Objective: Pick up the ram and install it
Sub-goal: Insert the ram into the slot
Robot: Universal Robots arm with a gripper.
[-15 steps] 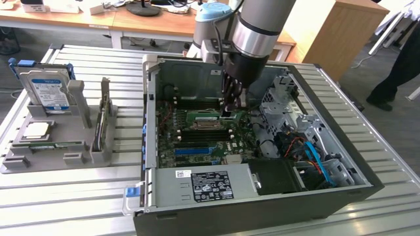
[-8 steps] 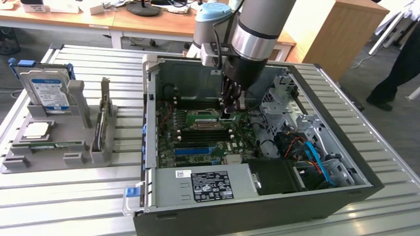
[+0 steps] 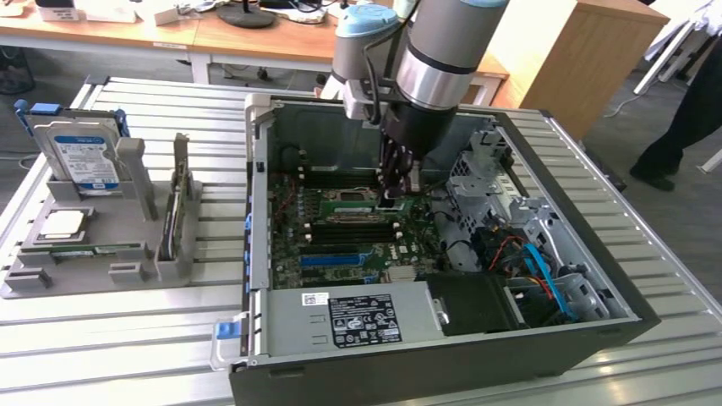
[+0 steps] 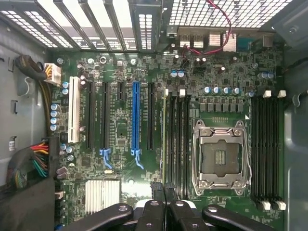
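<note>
1. Open black-and-grey metal computer case (image 3: 429, 376) lay on its side. The empty silver-framed processor socket (image 4: 220, 156) inside it faced up.
2. Grey-and-blue jointed robot arm (image 3: 434, 59) hung into the case, ending just beside the socket.
3. Green motherboard (image 4: 120, 139) surrounded the socket.
4. Grey plastic fixture tray (image 3: 68, 275) sat outside the case, well apart from the socket, toward the exterior view's left.
5. Big silver hard drive (image 3: 81, 156) with a blue-white label stood upright in that tray.
6. Black-fingered gripper (image 4: 162, 188) sat just beside the socket, clenched on the ram.
7. Long thin green circuit-board ram (image 4: 164, 134) stood on edge along the black memory slots (image 4: 177, 139), between the socket and the blue expansion slot (image 4: 135, 120). Seated or not, couldn't tell.
8. Small square silver processor chip (image 3: 62, 222) lay flat in the tray, well apart from the socket.
</note>
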